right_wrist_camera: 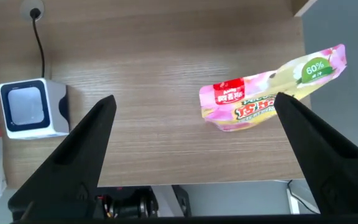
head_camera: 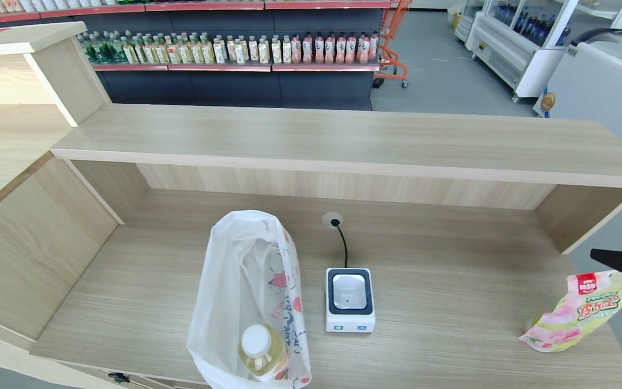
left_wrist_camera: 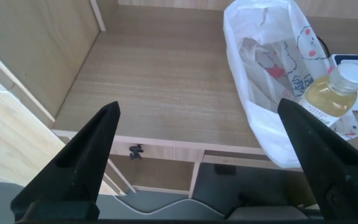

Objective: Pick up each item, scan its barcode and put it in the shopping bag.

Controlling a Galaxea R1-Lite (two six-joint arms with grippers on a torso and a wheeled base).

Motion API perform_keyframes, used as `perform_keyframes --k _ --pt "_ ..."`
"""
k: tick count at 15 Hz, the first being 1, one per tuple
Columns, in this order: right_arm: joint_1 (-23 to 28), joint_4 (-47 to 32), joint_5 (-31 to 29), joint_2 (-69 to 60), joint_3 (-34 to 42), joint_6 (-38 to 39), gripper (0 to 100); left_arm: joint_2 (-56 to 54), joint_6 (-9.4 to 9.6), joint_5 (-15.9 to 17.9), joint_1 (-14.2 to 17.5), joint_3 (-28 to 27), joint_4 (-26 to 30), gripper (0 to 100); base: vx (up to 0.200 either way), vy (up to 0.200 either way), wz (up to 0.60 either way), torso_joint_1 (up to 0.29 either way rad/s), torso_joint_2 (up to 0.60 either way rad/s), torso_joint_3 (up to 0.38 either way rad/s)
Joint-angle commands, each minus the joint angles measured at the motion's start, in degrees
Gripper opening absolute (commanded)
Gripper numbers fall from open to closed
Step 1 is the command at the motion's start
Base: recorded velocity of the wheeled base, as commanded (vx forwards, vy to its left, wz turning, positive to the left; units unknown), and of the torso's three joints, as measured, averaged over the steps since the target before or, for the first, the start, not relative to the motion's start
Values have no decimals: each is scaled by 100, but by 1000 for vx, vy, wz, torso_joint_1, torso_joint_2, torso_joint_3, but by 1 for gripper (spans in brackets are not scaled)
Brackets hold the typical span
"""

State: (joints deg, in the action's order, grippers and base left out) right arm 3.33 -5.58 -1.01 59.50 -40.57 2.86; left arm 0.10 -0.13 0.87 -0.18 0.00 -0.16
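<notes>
Here we see the snack pouch (head_camera: 581, 313) at the scanner's (head_camera: 349, 300) three o'clock, overhanging the surface (head_camera: 451, 281) edge; the right end effector (right_wrist_camera: 194, 102), jaws apart, hangs above it. A glancing touch could, we judge, push it off. The shopping bag (head_camera: 246, 292) holds one bottle (head_camera: 259, 351).
</notes>
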Motion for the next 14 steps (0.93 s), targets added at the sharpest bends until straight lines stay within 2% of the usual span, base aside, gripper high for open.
perform_keyframes --k 1,2,8,13,14 --pt "-16 -4 13 -88 76 4 100 -1 -13 10 1 0 -2 100 0 0 0 0 0 0" --pt "-16 -4 13 -97 76 4 100 -1 -31 10 1 0 -2 100 0 0 0 0 0 0" --pt "-16 5 13 -97 84 21 100 -1 -48 1 1 0 -2 100 -200 0 0 4 2 2" --pt "45 268 -4 105 84 179 100 -1 -4 1 1 0 -2 100 -200 0 0 1 1 2" --pt "159 426 -13 211 76 258 100 -1 57 28 1 0 -2 100 -200 0 0 2 12 7"
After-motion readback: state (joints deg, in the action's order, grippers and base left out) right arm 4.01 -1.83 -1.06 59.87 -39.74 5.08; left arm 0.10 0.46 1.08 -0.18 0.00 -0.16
